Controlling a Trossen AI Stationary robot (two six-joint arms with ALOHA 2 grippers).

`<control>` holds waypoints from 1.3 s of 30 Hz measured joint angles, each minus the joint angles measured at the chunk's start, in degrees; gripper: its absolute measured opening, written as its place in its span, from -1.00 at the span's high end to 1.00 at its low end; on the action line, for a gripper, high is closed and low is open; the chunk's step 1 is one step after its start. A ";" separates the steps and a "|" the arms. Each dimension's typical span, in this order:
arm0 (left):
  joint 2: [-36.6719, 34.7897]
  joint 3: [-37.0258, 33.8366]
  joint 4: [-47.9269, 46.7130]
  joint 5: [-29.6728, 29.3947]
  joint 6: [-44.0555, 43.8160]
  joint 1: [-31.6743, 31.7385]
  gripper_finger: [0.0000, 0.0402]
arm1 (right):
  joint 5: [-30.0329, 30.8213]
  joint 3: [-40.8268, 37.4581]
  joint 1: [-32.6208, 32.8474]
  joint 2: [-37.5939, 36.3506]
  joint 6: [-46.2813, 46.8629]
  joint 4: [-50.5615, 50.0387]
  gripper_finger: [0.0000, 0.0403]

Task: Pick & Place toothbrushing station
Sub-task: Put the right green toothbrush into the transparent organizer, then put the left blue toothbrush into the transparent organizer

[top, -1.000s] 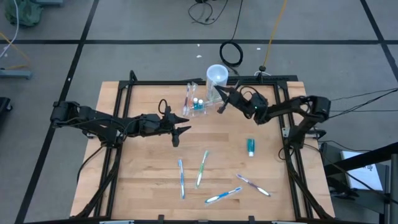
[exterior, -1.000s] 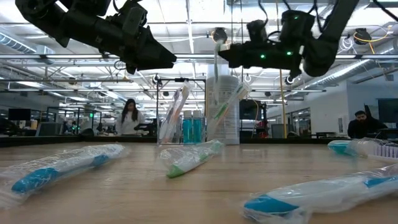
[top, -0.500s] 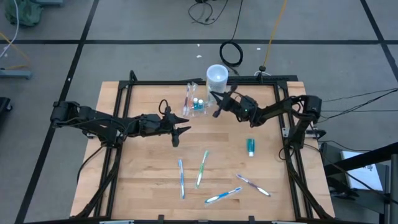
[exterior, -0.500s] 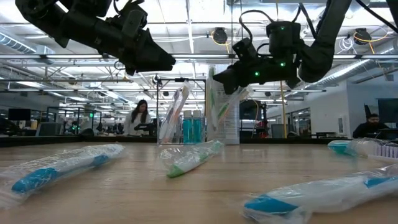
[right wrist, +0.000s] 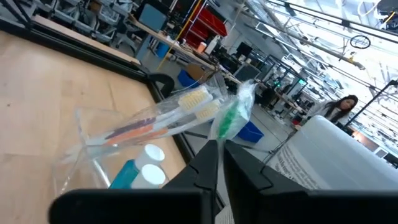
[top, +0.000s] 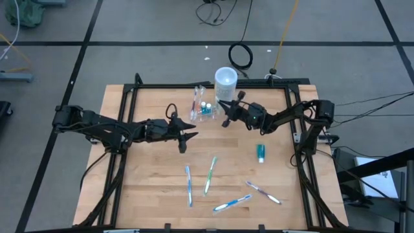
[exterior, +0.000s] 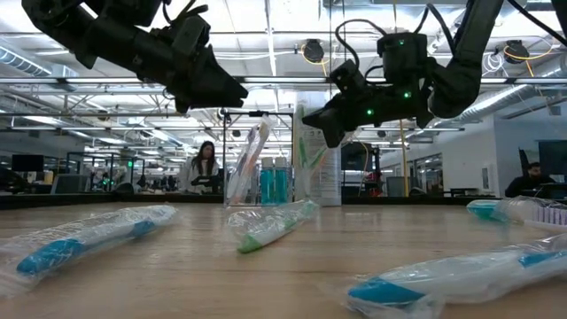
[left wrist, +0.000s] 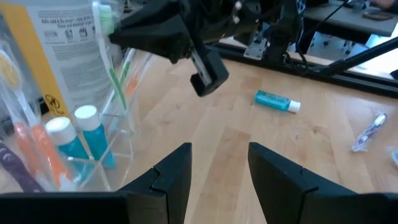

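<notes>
The toothbrushing station (top: pixel 202 108), a clear holder with compartments, stands on its base at the table's far middle, beside a white cup (top: pixel 225 77). It holds an orange toothbrush (right wrist: pixel 134 127) and two small blue bottles (left wrist: pixel 87 134). My right gripper (top: pixel 224 111) hangs just right of the station (exterior: pixel 266 177), shut on a wrapped green toothbrush (exterior: pixel 312 158) that leans in the holder. My left gripper (top: pixel 191 137) hovers open left of and nearer than the station, nothing between its fingers (left wrist: pixel 174 174). My right gripper pinches the wrapped green toothbrush just below its head (right wrist: pixel 222 132), between its two fingertips. The fingers come about level from the table's right. The brush stands slanted, head up, and its lower end (left wrist: pixel 121 102) sits inside the station's compartment.
Several wrapped toothbrushes lie on the near half of the table, among them a green one (top: pixel 210 175) and a blue one (top: pixel 189 186). A teal toothpaste tube (top: pixel 261 153) lies at the right. A black frame (top: pixel 194 85) borders the tabletop.
My right gripper has gone down and toward the table's left, from beside the white cup to the station, rolling as it went. The green toothbrush has gone down with it, and its lower end now stands in the holder.
</notes>
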 joint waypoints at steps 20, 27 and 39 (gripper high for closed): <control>0.00 0.00 -0.91 0.00 -0.42 0.00 0.20 | 10.91 0.00 3.17 -3.59 -5.84 -1.91 0.40; 0.00 0.00 -0.89 0.00 -0.46 0.00 0.20 | 14.19 0.00 6.57 -8.70 -3.13 -2.33 0.43; 0.00 0.00 -0.83 0.00 -1.71 0.00 0.20 | -3.90 -0.04 7.71 -10.82 8.99 0.47 0.46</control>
